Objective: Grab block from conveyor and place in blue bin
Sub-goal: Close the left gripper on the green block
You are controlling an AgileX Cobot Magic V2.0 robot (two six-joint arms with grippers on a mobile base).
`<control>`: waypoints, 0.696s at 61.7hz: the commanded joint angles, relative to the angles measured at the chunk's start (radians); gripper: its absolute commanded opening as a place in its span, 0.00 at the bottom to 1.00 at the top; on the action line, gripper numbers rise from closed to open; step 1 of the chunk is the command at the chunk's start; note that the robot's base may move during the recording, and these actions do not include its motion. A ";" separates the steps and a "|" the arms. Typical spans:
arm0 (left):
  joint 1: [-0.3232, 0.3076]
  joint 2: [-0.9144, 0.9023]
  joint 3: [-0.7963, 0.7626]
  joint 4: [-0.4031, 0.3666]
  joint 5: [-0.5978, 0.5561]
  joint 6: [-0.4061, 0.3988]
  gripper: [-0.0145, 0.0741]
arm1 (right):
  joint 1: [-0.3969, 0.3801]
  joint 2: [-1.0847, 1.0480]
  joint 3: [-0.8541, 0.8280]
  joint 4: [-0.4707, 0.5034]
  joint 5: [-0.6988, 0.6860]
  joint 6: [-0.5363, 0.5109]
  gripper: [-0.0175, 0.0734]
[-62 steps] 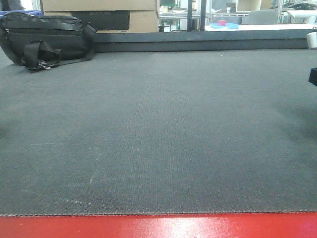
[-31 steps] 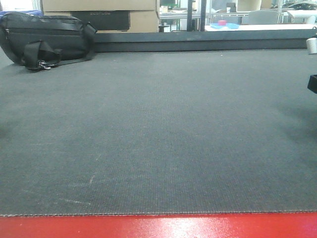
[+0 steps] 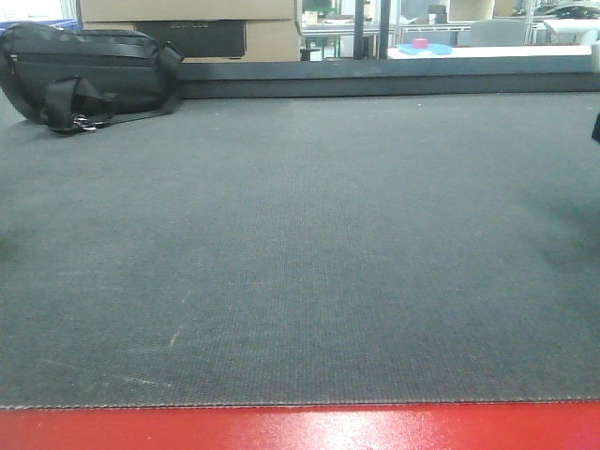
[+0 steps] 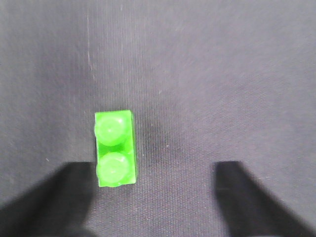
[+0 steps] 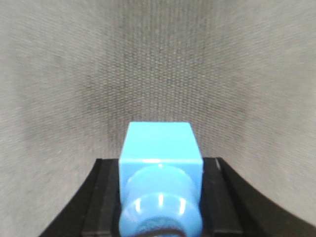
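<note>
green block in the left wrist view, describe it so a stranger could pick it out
The dark grey matting of the conveyor fills the left wrist view. Between the two fingers of the open left gripper, close to the one on the picture's left, lies the green block. It is bright green with two round studs in a row, the only coloured thing there.

Green two-stud block [image 4: 115, 148] lies flat, studs up, long axis running 12 to 6 o'clock, on conveyor [image 3: 300, 234]: dark grey woven matting, glossy red edge at 6 o'clock. Blue block [image 5: 159, 148], stud toward camera, clamped in right end effector [image 5: 160, 165].
</note>
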 commanded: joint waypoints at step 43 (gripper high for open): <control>0.043 0.285 -0.020 0.065 -0.059 -0.048 0.53 | 0.000 -0.119 -0.008 0.052 0.045 0.001 0.01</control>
